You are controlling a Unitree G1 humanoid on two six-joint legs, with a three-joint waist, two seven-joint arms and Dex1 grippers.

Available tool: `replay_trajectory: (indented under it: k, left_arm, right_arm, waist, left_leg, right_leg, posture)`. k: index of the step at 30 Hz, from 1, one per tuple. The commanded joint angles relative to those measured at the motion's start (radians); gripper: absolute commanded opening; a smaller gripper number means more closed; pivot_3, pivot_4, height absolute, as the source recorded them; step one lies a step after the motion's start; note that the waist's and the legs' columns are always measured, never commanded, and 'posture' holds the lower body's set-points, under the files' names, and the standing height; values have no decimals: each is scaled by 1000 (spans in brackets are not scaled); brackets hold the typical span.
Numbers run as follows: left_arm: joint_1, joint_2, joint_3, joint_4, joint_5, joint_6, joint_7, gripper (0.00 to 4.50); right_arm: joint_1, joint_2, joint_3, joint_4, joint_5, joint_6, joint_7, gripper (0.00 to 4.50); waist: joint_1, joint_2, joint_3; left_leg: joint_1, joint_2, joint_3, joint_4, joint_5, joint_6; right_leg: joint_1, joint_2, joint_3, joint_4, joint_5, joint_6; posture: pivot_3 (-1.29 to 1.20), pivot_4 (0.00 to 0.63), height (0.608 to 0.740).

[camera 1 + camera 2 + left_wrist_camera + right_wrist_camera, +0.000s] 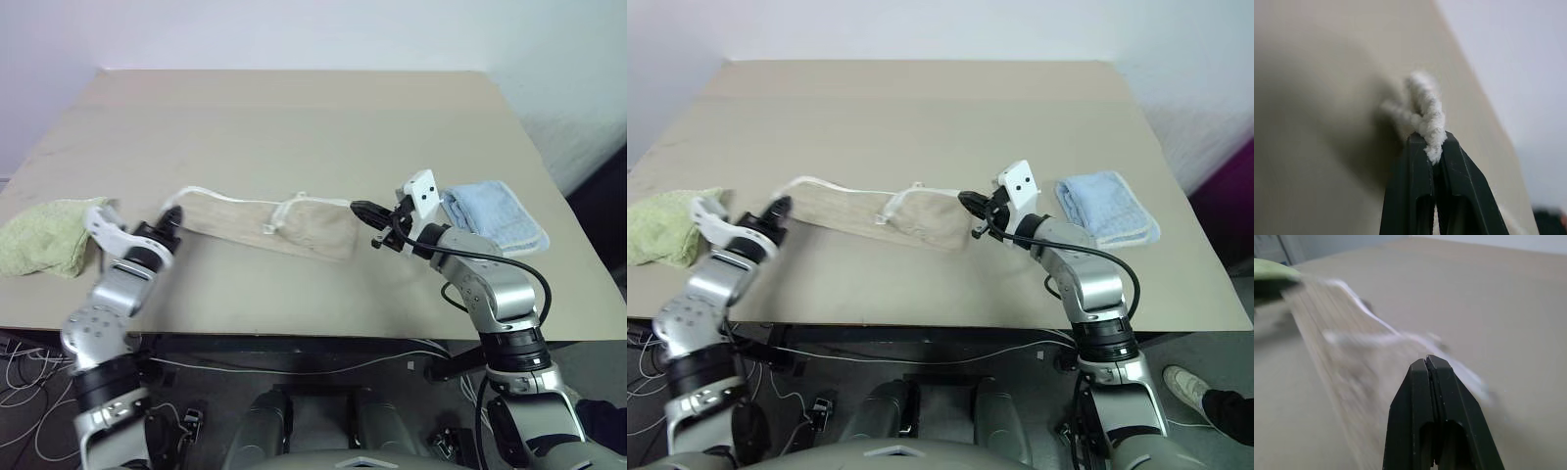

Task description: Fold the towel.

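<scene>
From my right wrist cam I see the right gripper [1426, 361] with its two black fingers [1409, 406] pressed flat together — no gap between the tips. Just past the tips the towel [1337, 352] stretches away across the table [1488, 289], beige cloth, motion-blurred. A white corded edge [1369, 313] runs along its side. I can't tell whether any cloth is pinched between the fingertips. At the towel's far end sits a bit of pale green cloth [1271, 268] — a dark shape under it, too blurred to identify.
</scene>
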Motion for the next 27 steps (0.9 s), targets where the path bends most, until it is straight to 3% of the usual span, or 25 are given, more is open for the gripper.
replay_trajectory:
  k: [1,12,17,23,27]
  left_arm:
    - [-37,87,-33,-26,49,12,-104,18]
    - [-119,153,-577,-218,367,5,-564,18]
    - [-182,148,-766,-213,523,-12,-684,18]
    - [-215,125,-853,-138,659,-5,-718,18]
    - [-214,104,-844,-105,706,-9,-713,18]
  right_arm:
    - [-6,-17,-63,-41,17,-8,-18,0]
    - [-9,-8,-86,-28,14,-8,-58,0]
    - [2,-3,-92,-43,16,-7,-80,0]
    - [20,0,-95,-73,23,0,-102,0]
    - [30,1,-91,-88,25,5,-110,0]
  waist:
    - [1,0,0]
    - [-5,0,0]
    - [-4,1,1]
    - [-1,1,1]
    - [-1,1,1]
  left_leg:
    - [0,0,0,0,0,0]
    - [0,0,0,-2,0,0]
    - [0,0,1,-3,0,0]
    - [0,0,1,-2,0,0]
    - [0,0,1,-2,0,0]
  right_leg:
    - [0,0,0,0,0,0]
    - [0,0,1,-1,0,0]
    - [-1,0,1,-1,0,0]
    - [-1,0,1,-1,0,0]
    - [-1,0,1,-1,0,0]
  posture:
    - [0,150,740]
    - [0,150,740]
    - [0,150,740]
    - [0,150,740]
    - [0,150,740]
